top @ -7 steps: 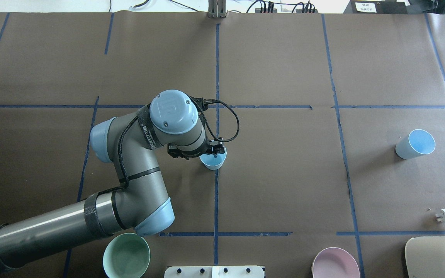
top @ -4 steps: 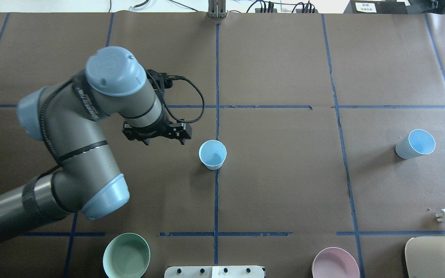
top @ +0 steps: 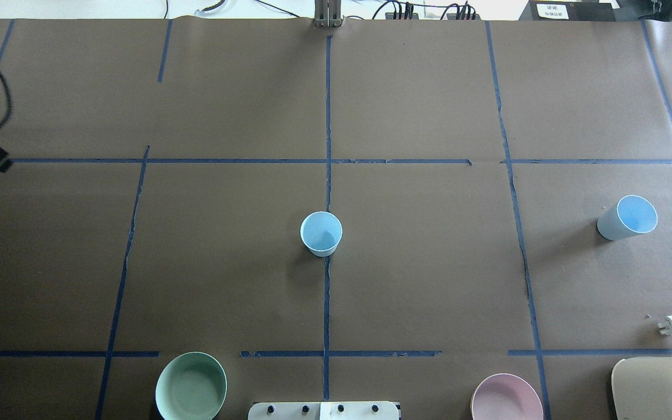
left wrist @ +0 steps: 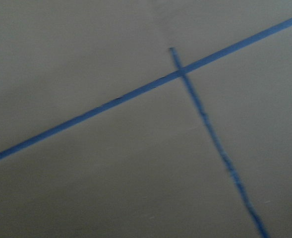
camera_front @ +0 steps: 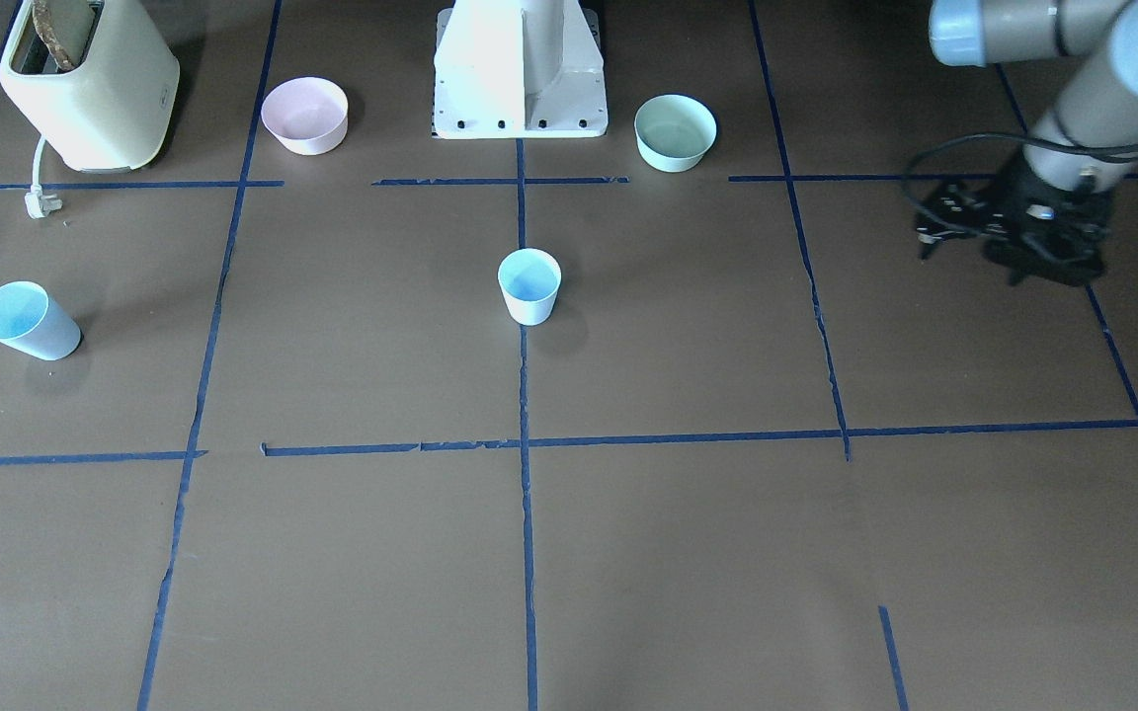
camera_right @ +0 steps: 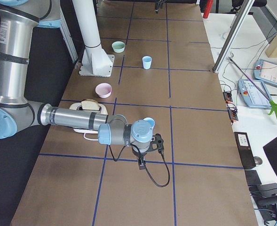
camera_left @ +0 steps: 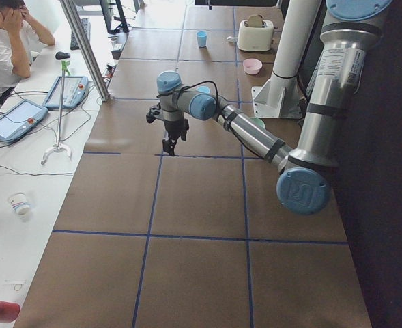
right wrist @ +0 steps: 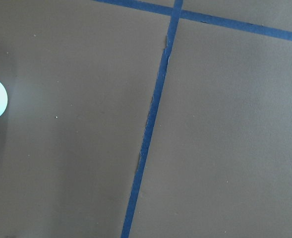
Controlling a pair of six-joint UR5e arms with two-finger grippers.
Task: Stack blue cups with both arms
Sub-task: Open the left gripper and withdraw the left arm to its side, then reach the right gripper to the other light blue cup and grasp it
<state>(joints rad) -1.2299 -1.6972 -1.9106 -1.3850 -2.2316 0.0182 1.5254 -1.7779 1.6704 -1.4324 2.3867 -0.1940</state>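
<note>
While left arm [camera_front: 1083, 89] hangs wrist-down | left claw [camera_front: 972, 263] spread | right claw [camera_right: 141, 165] cannot tell

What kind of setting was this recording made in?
Most likely a robotics lab test cell: a brown paper-covered table gridded with blue tape lines, a white robot base pedestal, and a white side bench holding tablet-style control pendants.

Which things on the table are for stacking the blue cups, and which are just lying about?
For the job:
- blue cup in the middle
- blue cup on the robot's right
- left arm
- right arm

Just lying about:
- pink bowl
- mint-green bowl
- toaster
- white plug
</note>
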